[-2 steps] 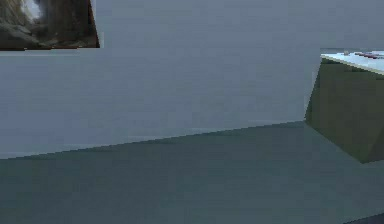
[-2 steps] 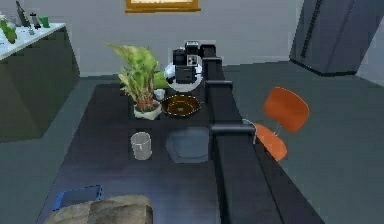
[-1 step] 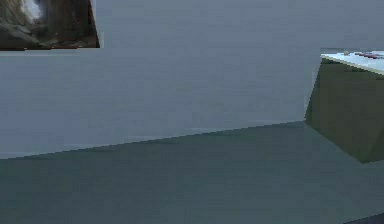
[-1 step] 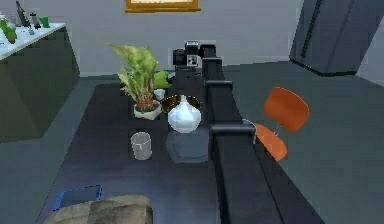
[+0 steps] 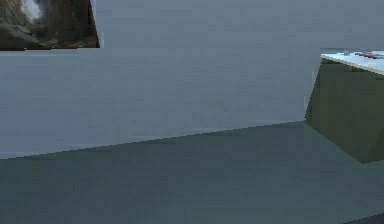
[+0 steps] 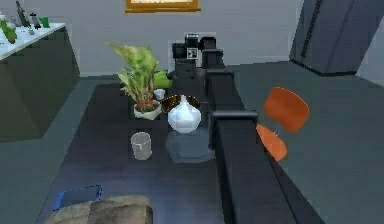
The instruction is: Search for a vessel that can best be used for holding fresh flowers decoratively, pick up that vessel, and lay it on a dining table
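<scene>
A white round-bodied vase [image 6: 184, 116] stands on the dark dining table [image 6: 105, 150], right beside the arm's dark bar. The arm reaches out past it, over the table, to the far end. There the gripper [image 6: 181, 62] shows as a dark body left of the white squares, near the table's far edge. I cannot tell whether it holds anything. A dark bowl [image 6: 186, 101] sits just behind the vase.
On the table stand a leafy potted plant [image 6: 142, 82] and a grey cup [image 6: 141, 146], with a blue flat thing [image 6: 76, 197] at the near edge. An orange chair [image 6: 281, 120] stands right of the arm. A counter [image 6: 35, 65] lies left, and a cabinet [image 5: 352, 105] stands by the wall.
</scene>
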{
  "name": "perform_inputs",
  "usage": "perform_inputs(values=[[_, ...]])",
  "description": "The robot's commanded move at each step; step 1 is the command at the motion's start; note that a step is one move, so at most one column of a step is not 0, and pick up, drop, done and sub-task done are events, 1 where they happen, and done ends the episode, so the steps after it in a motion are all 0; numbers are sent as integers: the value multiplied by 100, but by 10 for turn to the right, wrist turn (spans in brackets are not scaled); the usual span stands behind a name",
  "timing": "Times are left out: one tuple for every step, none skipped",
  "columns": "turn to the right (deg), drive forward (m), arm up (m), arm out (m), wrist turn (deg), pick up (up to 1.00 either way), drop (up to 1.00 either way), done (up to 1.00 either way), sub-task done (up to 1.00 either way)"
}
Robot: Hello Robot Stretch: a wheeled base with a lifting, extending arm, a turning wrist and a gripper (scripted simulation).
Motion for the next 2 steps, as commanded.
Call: perform_inputs(values=[[0,0,0,-8,0,0,0,0,0],[0,0,0,0,0,0,0,100,0]])
